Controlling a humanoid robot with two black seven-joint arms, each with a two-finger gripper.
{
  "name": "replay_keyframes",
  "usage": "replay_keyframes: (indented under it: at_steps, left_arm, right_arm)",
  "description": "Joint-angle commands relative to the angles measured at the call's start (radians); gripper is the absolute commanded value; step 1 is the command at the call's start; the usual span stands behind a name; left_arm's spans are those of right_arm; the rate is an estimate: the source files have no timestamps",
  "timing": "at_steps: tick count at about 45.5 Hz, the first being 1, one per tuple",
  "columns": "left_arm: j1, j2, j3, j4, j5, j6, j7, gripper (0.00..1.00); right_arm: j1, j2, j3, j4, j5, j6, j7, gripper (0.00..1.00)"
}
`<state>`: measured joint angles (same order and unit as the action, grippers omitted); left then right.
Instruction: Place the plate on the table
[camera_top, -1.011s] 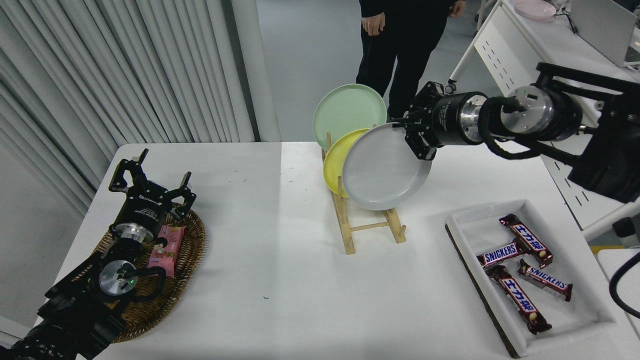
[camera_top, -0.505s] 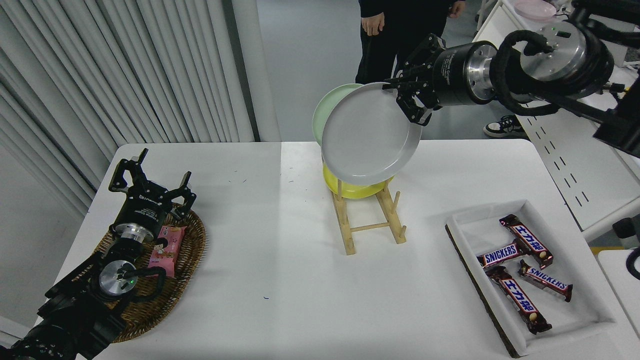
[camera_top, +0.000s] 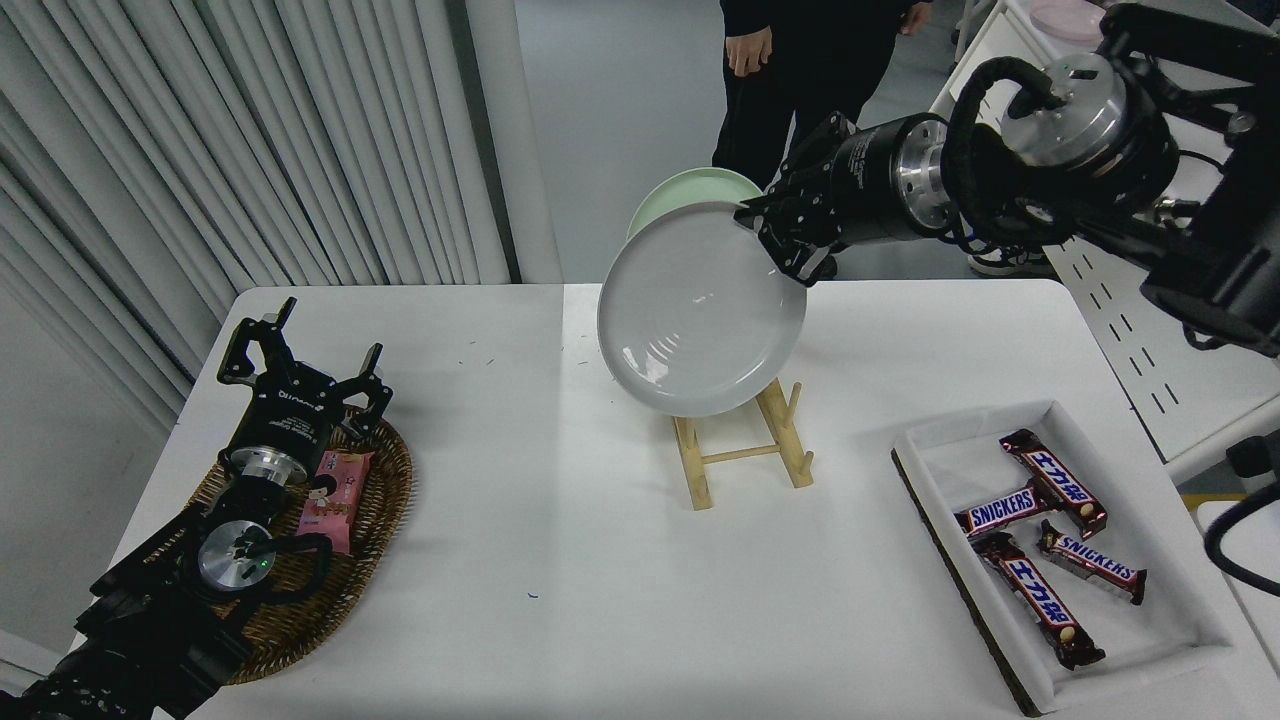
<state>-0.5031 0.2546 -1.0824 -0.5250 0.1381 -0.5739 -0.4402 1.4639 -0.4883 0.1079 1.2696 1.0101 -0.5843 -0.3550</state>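
The right gripper (camera_top: 775, 245) is clamping the upper right rim of the grey plate (camera_top: 700, 310), its fingers closed over the edge, and is holding the plate in the air, tilted with its inner face toward the camera. The plate is hanging to the left of and below the gripper, above the white table (camera_top: 560, 520) and not touching it. Directly beneath the plate, the wooden rack (camera_top: 745, 455) is standing on the table. Behind the plate, just left of the gripper, the top edge of a pale green plate (camera_top: 680, 190) is showing. Below and to the right of the gripper, a white tray (camera_top: 935, 440) is holding several candy bars (camera_top: 1040, 525). The left gripper (camera_top: 300, 375) is resting with its fingers spread apart over a wicker basket (camera_top: 385, 500) at the lower left, well apart from the plate. A person (camera_top: 800, 60) is standing beyond the table's far edge.
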Motion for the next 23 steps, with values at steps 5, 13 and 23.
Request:
replay_keyframes:
  at_steps: [5,13,23]
  left_arm:
    - [0.000,0.000,-0.001,-0.001,0.000,0.000,0.000,1.00]
    - [0.000,0.000,0.001,0.000,0.000,0.000,0.000,1.00]
    - [0.000,0.000,0.001,0.000,0.000,0.000,0.000,1.00]
  right_arm:
    - [-0.086,0.053,-0.050,0.025,0.125,-0.065,0.022,0.00]
    - [-0.102,0.100,-0.063,0.017,0.119,-0.175,0.021,0.00]
    - [-0.174,0.125,-0.034,-0.015,0.134,-0.201,0.018,0.00]
